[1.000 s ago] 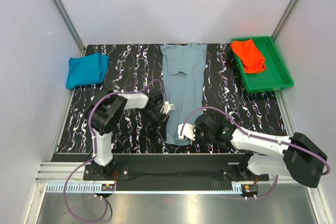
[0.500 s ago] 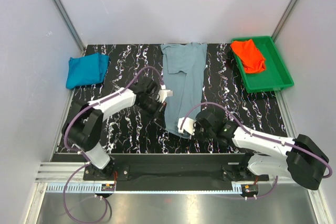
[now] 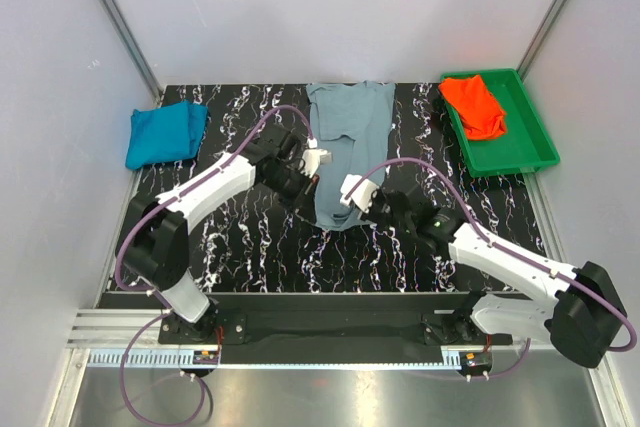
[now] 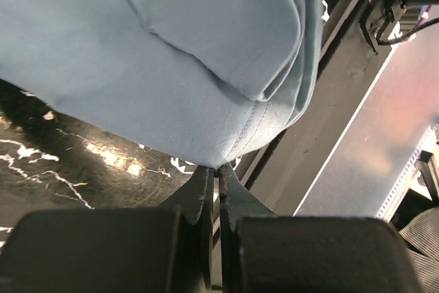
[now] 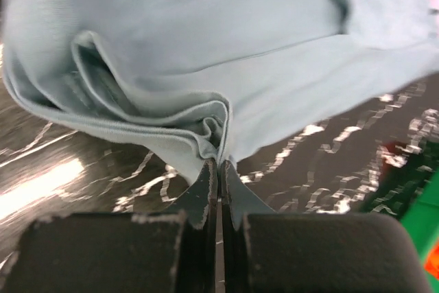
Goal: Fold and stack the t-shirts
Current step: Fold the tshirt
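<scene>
The dusty grey-blue t-shirt (image 3: 345, 142) lies lengthwise down the middle of the black marbled table (image 3: 240, 247), folded narrow. Its near end is lifted off the table. My left gripper (image 3: 308, 185) is shut on the hem's left corner (image 4: 226, 149). My right gripper (image 3: 350, 199) is shut on the hem's right corner (image 5: 216, 132), where the cloth bunches in folds. A folded teal-blue t-shirt (image 3: 165, 133) rests at the far left. An orange-red t-shirt (image 3: 474, 105) lies crumpled in the green tray (image 3: 520, 152).
The green tray stands at the far right corner, partly over the table's edge. White walls close in the back and both sides. A metal rail (image 3: 330, 309) with both arm bases runs along the near edge. Purple cables loop over both arms.
Both grippers have carried the grey-blue shirt's near hem up and away from the near edge, toward the far end. The part of the shirt lying flat is shorter.
</scene>
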### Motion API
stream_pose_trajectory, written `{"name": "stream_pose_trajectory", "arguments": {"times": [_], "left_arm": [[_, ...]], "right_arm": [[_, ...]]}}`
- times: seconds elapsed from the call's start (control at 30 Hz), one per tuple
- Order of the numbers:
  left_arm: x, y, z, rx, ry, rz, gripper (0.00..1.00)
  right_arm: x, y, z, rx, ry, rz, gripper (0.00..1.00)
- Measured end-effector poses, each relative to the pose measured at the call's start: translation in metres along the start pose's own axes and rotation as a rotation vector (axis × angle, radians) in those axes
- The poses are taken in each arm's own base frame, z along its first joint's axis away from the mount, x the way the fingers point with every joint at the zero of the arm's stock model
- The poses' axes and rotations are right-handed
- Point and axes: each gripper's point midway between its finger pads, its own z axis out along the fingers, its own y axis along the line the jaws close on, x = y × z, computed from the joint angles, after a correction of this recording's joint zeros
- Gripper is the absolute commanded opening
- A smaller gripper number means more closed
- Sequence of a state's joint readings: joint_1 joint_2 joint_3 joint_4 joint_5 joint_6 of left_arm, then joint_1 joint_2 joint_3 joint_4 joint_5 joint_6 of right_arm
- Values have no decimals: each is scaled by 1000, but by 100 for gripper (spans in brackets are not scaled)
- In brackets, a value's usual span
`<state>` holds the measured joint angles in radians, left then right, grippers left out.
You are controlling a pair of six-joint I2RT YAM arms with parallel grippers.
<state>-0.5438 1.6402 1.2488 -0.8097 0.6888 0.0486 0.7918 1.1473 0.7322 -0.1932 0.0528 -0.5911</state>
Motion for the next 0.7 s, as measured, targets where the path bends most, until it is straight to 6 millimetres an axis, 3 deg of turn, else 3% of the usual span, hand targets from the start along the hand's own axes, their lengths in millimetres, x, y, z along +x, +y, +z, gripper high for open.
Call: {"name": "stream_pose_trajectory", "arguments": {"times": [0.17, 0.37, 0.7], "left_arm": [[-13, 15, -14, -41, -43, -23, 0], [-56, 48, -28, -102, -108, -26, 0], [-100, 89, -19, -149, -132, -24, 0]], "right_arm": [[-4, -23, -2, 65, -14, 4, 0], [-6, -42, 2, 110, -19, -1, 0], [-10, -104, 35, 201, -9, 32, 0]]}}
